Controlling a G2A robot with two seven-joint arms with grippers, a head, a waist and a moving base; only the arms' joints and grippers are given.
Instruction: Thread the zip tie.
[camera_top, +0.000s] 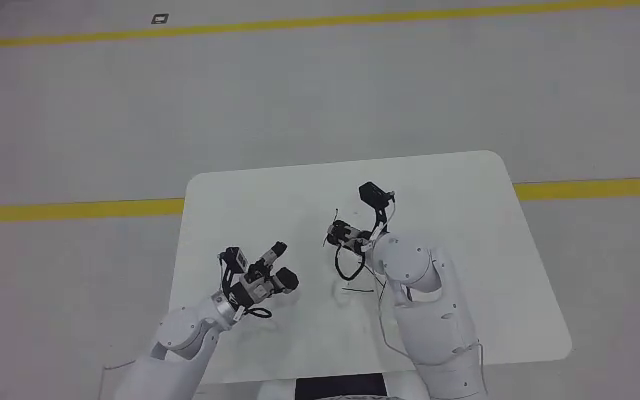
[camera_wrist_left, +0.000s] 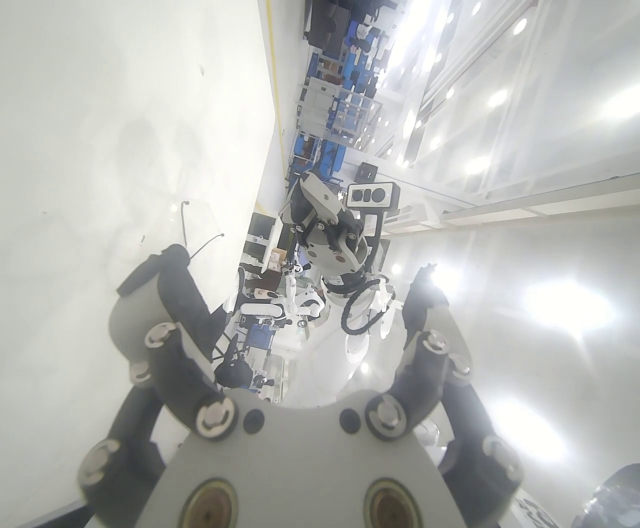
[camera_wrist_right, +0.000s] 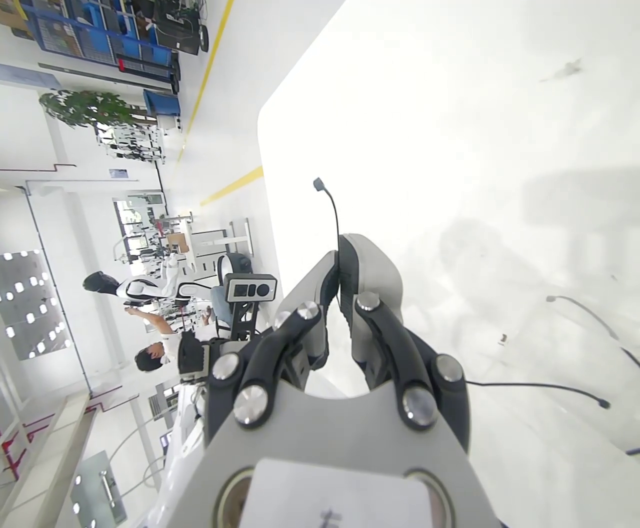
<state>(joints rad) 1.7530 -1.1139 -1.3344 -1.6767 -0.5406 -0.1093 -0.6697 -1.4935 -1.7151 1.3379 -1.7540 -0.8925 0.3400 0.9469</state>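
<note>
My right gripper (camera_wrist_right: 339, 270) is shut on a thin black zip tie (camera_wrist_right: 334, 212). The tie's square head sticks out past the fingertips over the white table (camera_wrist_right: 450, 125). In the top view this gripper (camera_top: 338, 236) sits near the table's middle. Two more black zip ties (camera_wrist_right: 582, 306) (camera_wrist_right: 540, 386) lie loose on the table beside it, and show as a faint line (camera_top: 357, 290) in the top view. My left gripper (camera_wrist_left: 300, 285) is open with nothing between its fingers (camera_wrist_left: 175, 285). It hovers at the table's near left (camera_top: 283, 263), apart from the right gripper.
Thin black ties (camera_wrist_left: 186, 225) lie on the table just beyond my left fingertip. The right arm's wrist (camera_wrist_left: 330, 240) faces the left gripper across a short gap. The table's far half (camera_top: 420, 185) is bare white surface with rounded corners.
</note>
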